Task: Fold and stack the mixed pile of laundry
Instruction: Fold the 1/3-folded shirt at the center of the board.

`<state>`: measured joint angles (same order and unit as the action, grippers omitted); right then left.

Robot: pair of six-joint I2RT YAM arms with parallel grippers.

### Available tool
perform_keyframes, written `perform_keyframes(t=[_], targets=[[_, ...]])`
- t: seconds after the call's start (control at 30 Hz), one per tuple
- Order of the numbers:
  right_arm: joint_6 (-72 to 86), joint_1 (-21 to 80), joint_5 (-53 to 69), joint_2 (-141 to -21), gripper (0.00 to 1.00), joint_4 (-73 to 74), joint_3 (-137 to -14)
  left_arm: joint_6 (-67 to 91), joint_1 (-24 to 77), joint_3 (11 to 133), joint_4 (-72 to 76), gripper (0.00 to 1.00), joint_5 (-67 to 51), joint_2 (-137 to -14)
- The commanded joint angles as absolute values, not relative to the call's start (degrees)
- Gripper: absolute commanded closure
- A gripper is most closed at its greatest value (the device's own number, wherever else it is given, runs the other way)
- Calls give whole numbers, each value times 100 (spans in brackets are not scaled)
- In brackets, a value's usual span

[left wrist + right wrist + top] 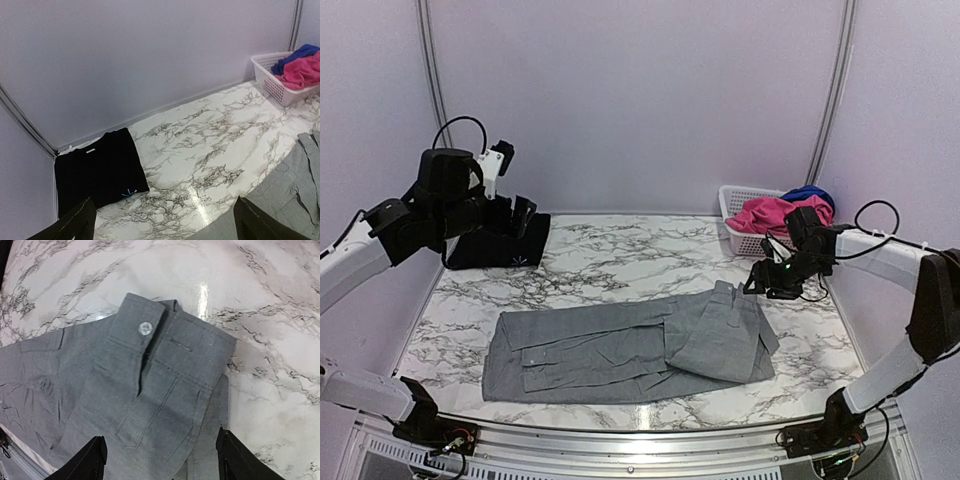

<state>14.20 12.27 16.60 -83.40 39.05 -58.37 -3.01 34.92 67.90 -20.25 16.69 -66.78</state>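
Laundry pile, mid-sort. Landmark for all places: white basket (738, 200) at the back right of the table.

- A grey shirt lies spread on the marble in front of the basket and runs away from it to the left. A sleeve's cuff end, button (145, 328) up, is the end nearest the basket. That end seems to lie doubled over the body, but I can't be sure.
- Black cloth (500, 245) sits folded flat, well apart from the basket, at the opposite back corner.
- Pink piece (765, 213) and dark blue piece (810, 192) are heaped inside the basket.
- Right gripper (757, 280) hangs just in front of the basket, above the shirt's sleeve cuff. Its fingers (90, 460) are spread wide with nothing between them.
- Left gripper (523, 213) is well apart from the basket, raised over the black cloth. Its fingers (75, 225) are likewise spread and empty.

Judgement: the step in hand is folding the shirt. The black cloth reads as finished and as the likely base of the stack, and the two basket pieces are not yet started.

The next move probably calls for the right gripper to drop and pinch the cuff layers together. The left arm would have to travel to the shirt end farthest from the basket. Cloth on polished marble may slide, so a shallow pinch risks catching only the top layer.
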Motion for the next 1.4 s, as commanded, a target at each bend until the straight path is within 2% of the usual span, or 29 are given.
perform_keyframes(t=[0.0, 0.13, 0.3, 0.4, 0.67, 0.77, 0.8, 0.87, 0.93, 1.0, 1.13, 1.37], targets=[[1232, 578, 2023, -8698, 29, 3271, -5883, -46, 3472, 7127, -1996, 1, 2347, -6869], [1212, 311, 2602, -9062, 30, 2899, -5838, -42, 3472, 7115, -2108, 1, 2380, -6945], [1351, 255, 3153, -9638, 40, 2520, -5881, 360, 3450, 7206, -2249, 1, 2465, -7146], [1477, 255, 3335, -9835, 44, 2324, -5831, 391, 3445, 7263, -2328, 1, 2399, -7269], [1530, 255, 3271, -10237, 46, 2185, -5965, 287, 3445, 7338, -2339, 1, 2314, -7397], [1530, 255, 3422, -10253, 58, 2145, -6042, 266, 3445, 7367, -2344, 1, 2316, -7440], [1529, 255, 3480, -10226, 69, 2151, -6061, 253, 3445, 7373, -2341, 1, 2315, -7450], [1529, 254, 3645, -10076, 86, 2118, -6037, 216, 3445, 7379, -2344, 1, 2341, -7462], [1463, 267, 3804, -9807, 96, 2086, -5979, 234, 3445, 7398, -2348, 1, 2422, -7466], [1282, 326, 3982, -9392, 99, 2020, -5869, 253, 3445, 7400, -2348, 1, 2238, -7427], [949, 593, 4415, -8476, 100, 2019, -5665, 37, 3450, 7438, -2343, 1, 888, -7416], [435, 1684, 4775, -7189, 100, 2192, -5496, -584, 3958, 7323, -2017, 1, -742, -7484]])
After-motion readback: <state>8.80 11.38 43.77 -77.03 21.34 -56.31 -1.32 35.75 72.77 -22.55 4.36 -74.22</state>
